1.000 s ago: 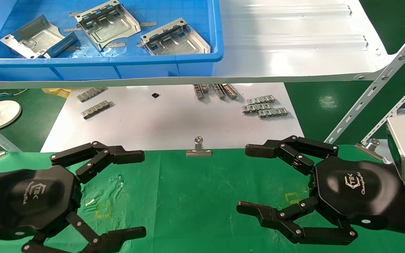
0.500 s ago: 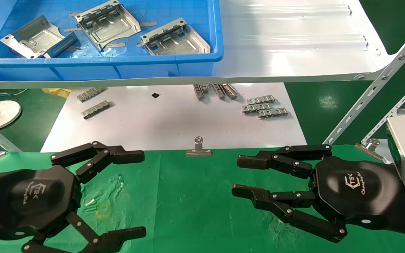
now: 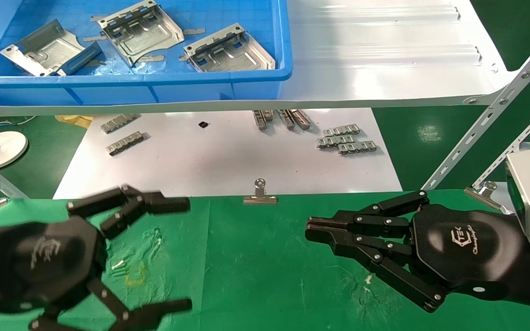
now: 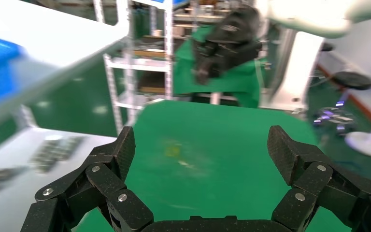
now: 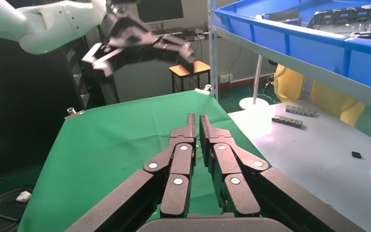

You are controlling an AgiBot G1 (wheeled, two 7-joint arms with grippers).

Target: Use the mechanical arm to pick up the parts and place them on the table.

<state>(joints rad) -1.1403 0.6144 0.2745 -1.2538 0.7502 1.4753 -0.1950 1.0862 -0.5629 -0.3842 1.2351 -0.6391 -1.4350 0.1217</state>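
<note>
Three silver stamped parts [image 3: 141,30] [image 3: 48,50] [image 3: 228,50] lie in a blue bin up on the white shelf; the right wrist view shows them too [image 5: 343,17]. Both mechanical arms hover well above the green-cloth table [image 3: 256,262], far from the parts. My left gripper [image 3: 187,253] [image 4: 203,145] is wide open with only cloth between its fingers, and it shows motion blur. My right gripper [image 3: 310,229] [image 5: 197,121] is shut, fingers pressed together on nothing.
The blue bin [image 3: 154,82] stands on the glossy white shelf [image 3: 375,55]. Below it, a white sheet [image 3: 228,161] carries small toothed strips [image 3: 345,140]. Binder clips [image 3: 259,196] [image 3: 483,191] hold the cloth's far edge. Slotted metal rails [image 3: 490,110] rise at the right.
The right gripper has closed from wide open to fully shut, with nothing in it. The left gripper, still open, has begun to move slightly.
</note>
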